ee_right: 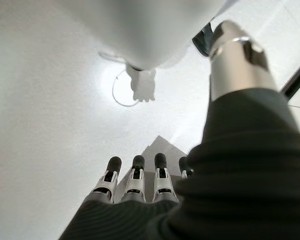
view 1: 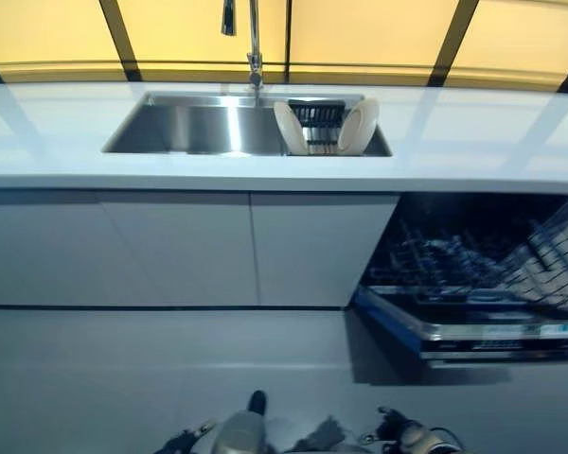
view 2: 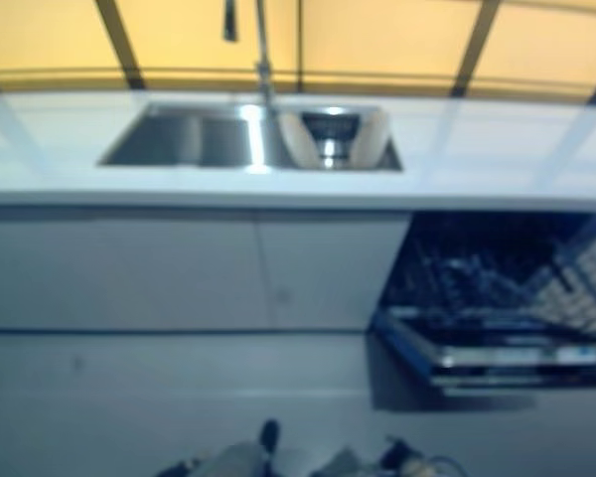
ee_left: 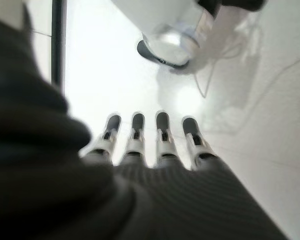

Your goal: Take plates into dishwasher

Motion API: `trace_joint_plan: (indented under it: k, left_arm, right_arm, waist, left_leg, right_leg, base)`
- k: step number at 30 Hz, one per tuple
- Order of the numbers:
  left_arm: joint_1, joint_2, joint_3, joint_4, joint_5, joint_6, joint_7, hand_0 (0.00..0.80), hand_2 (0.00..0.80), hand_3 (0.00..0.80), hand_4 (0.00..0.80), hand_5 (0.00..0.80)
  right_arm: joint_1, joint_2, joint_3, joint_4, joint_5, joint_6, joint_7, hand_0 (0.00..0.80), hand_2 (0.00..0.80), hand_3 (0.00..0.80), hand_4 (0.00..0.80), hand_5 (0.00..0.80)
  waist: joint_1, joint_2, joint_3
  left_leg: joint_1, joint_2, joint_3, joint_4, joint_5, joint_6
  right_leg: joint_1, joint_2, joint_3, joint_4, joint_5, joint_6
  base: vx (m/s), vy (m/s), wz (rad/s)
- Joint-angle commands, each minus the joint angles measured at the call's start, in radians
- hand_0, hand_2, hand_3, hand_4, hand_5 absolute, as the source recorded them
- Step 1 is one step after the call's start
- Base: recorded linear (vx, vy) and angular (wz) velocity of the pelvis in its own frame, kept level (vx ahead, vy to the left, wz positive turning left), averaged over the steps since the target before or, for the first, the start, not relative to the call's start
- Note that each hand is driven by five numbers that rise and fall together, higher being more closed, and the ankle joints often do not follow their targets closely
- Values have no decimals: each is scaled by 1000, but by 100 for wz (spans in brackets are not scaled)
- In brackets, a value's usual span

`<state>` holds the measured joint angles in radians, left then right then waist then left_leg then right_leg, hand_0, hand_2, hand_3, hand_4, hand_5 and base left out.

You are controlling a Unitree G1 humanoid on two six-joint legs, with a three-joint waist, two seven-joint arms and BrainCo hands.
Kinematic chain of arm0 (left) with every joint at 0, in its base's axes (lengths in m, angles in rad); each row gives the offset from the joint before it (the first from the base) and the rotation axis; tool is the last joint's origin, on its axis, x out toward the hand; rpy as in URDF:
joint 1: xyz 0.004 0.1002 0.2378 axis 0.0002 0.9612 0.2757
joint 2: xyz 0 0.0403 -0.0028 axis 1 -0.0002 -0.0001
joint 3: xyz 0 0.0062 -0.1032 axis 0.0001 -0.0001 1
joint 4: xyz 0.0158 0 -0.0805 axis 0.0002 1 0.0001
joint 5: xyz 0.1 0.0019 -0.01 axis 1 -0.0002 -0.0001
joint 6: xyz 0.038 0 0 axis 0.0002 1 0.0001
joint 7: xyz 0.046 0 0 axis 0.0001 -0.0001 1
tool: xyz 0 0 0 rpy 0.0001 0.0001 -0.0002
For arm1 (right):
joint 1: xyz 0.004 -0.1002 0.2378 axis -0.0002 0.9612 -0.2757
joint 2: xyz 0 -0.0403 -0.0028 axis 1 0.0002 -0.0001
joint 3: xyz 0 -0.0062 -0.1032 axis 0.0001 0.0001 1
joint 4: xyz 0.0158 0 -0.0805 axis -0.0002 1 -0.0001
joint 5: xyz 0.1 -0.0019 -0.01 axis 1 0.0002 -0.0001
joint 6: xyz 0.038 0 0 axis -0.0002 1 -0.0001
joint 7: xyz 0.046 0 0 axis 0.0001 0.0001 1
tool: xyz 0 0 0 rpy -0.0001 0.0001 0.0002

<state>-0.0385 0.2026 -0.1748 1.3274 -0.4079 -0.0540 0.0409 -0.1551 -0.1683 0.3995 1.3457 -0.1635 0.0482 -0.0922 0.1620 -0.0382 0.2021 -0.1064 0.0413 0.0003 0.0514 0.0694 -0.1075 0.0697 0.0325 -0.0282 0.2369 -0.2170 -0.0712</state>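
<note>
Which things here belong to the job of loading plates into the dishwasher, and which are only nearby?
Belong to the job: left plate; right plate; open dishwasher; left hand; right hand.

Only nearby: sink; tap; worktop; cupboard doors.

Plates [view 1: 358, 126] stand in the sink [view 1: 189, 128]; dishwasher [view 1: 483, 284] lower right.

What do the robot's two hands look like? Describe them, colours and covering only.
Both match. The left hand has a row of silver fingers with dark tips, rising from a dark ribbed cover over its back and wrist. The right hand is the same: silver fingers, dark tips, dark ribbed cover, plus a silver-grey thumb standing apart. No markings show on either.
</note>
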Motion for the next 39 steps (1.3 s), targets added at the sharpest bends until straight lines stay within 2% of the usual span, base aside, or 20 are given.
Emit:
trace_joint_plan:
  k: [1,2,5,11,12,13,15,17,18,19,20,21,22,23,25,26,28,32,38,39]
  left_arm:
    - [-27,-45,-4,13,14,-37,16,0,0,0,0,0]
    - [-30,-37,-7,6,23,-29,11,0,0,0,0,0]
    - [-43,-28,-31,5,66,-5,0,0,0,0,0,0]
    - [-61,-30,-70,22,111,15,-37,0,0,0,0,0]
    - [-63,-29,-79,23,123,12,-27,0,0,0,0,0]
    - [-65,-22,-86,23,131,16,-32,0,0,0,0,0]
    - [-66,-11,-98,21,160,35,-45,0,0,0,0,0]
    - [-67,-7,-105,19,181,37,-48,0,0,0,0,0]
    - [-70,-5,-116,21,191,23,-56,0,0,0,0,0]
    - [-74,-3,-132,16,186,18,-61,0,0,0,0,0]
    - [-79,-2,-141,13,186,15,-65,0,0,0,0,0]
    - [-84,-2,-149,12,189,11,-72,0,0,0,0,0]
    - [-108,1,-152,13,191,4,-83,0,0,0,0,0]
    - [-112,1,-152,13,190,3,-83,0,0,0,0,0]
    - [-105,-8,-152,-7,205,5,-60,0,0,0,0,0]
    - [-99,-11,-158,-21,228,7,-60,0,0,0,0,0]
    - [-97,-23,-176,-18,259,-12,-84,0,0,0,0,0]
    - [-102,-1,-192,-27,242,40,-65,0,0,0,0,0]
    - [-57,58,-138,-50,259,58,-78,0,0,0,0,0]
    - [-51,63,-128,-52,256,58,-80,0,0,0,0,0]
  right_arm:
    - [49,-27,-16,-13,-47,-10,-22,0,0,0,0,0]
    - [61,-23,-21,-13,-51,-27,-17,0,0,0,0,0]
    - [62,-8,-27,-7,-51,-38,-28,0,0,0,0,0]
    - [31,-8,-33,-15,-50,-33,-31,0,0,0,0,0]
    - [30,-8,-37,-18,-42,-29,-39,0,0,0,0,0]
    - [31,-10,-42,-20,-31,-27,-52,0,0,0,0,0]
    - [35,-20,-49,-28,8,-22,-72,0,0,0,0,0]
    - [37,-26,-49,-30,27,-21,-81,0,0,0,0,0]
    - [33,-43,-44,-31,34,-28,-80,0,0,0,0,0]
    - [31,-54,-34,-33,31,-33,-76,0,0,0,0,0]
    - [31,-59,-30,-34,32,-36,-75,0,0,0,0,0]
    - [31,-64,-27,-34,38,-40,-74,0,0,0,0,0]
    - [18,-69,-35,-28,34,-54,-60,0,0,0,0,0]
    - [13,-69,-35,-28,28,-53,-54,0,0,0,0,0]
    - [-8,-61,-6,-47,-56,-40,-27,0,0,0,0,0]
    - [-9,-60,11,-58,-59,-39,-15,0,0,0,0,0]
    - [-30,-71,50,-86,-78,-109,55,0,0,0,0,0]
    - [-84,-96,135,-243,-17,-200,251,0,0,0,0,0]
    - [-76,-236,162,-800,207,-50,511,0,0,0,0,0]
    - [-63,-264,158,-852,270,-50,557,0,0,0,0,0]
  waist:
    - [-9,20,-54]
    - [-10,10,-72]
    - [-7,-6,-116]
    - [-5,-23,-166]
    - [-7,-25,-172]
    - [-15,-27,-175]
    - [-53,-13,-170]
    - [-78,-9,-161]
    - [-121,13,-140]
    - [-138,26,-130]
    - [-147,23,-126]
    - [-165,16,-117]
    - [-202,19,-103]
    - [-205,22,-98]
    - [-192,-10,-97]
    - [-189,-13,-99]
    - [-177,-20,-105]
    - [-161,-40,-122]
    - [-188,-60,-117]
    - [-194,-59,-114]
  left_leg:
    - [-123,-39,35,30,107,85]
    - [-105,-38,47,38,84,96]
    - [-74,-57,32,15,69,121]
    - [-110,-120,1,66,19,170]
    - [-111,-137,-6,68,10,184]
    - [-99,-153,-15,63,4,194]
    - [-49,-162,-41,47,-6,206]
    - [-20,-166,-61,39,-11,205]
    - [59,-155,-93,5,-15,192]
    - [99,-145,-112,-19,-17,181]
    - [114,-149,-128,-28,-24,178]
    - [146,-161,-156,-42,-42,177]
    - [193,-162,-215,-33,-82,176]
    - [199,-159,-219,-27,-93,177]
    - [189,-169,-187,70,-165,184]
    - [195,-158,-177,90,-170,179]
    - [232,-130,-156,68,-192,166]
    - [245,-125,-165,16,-180,156]
    - [240,-110,-127,-20,-169,151]
    - [240,-109,-121,-26,-167,152]
  right_leg:
    - [273,-96,-8,-156,80,103]
    - [283,-115,-28,-162,84,119]
    - [286,-149,-51,-178,121,148]
    - [261,-184,-8,-134,187,164]
    - [252,-195,7,-85,228,168]
    - [212,-210,19,-6,310,173]
    - [89,-171,62,135,367,168]
    - [9,-156,70,154,384,162]
    - [-133,-145,48,100,394,149]
    - [-173,-135,37,29,379,141]
    - [-201,-133,42,-39,390,146]
    - [-225,-136,46,-143,441,163]
    - [-305,-116,72,-281,501,177]
    - [-308,-110,70,-283,499,175]
    - [-257,-113,52,-215,446,155]
    - [-249,-112,44,-188,437,153]
    - [-212,-124,-4,-206,426,144]
    - [-180,-120,-3,-245,422,149]
    - [-201,-121,-6,-235,414,163]
    - [-204,-120,-3,-231,412,166]
  base:
    - [430,145,-14]
    - [428,148,-19]
    - [332,136,-24]
    - [240,165,-3]
    - [240,165,13]
    - [294,174,14]
    - [342,141,40]
    - [297,37,83]
    - [376,-62,49]
    - [472,-98,19]
    - [391,-164,14]
    - [522,-262,52]
    - [457,-240,67]
    - [390,-207,61]
    - [242,-140,65]
    - [252,-124,67]
    - [207,-76,67]
    - [137,-61,38]
    - [47,-46,-31]
    - [106,-34,-23]
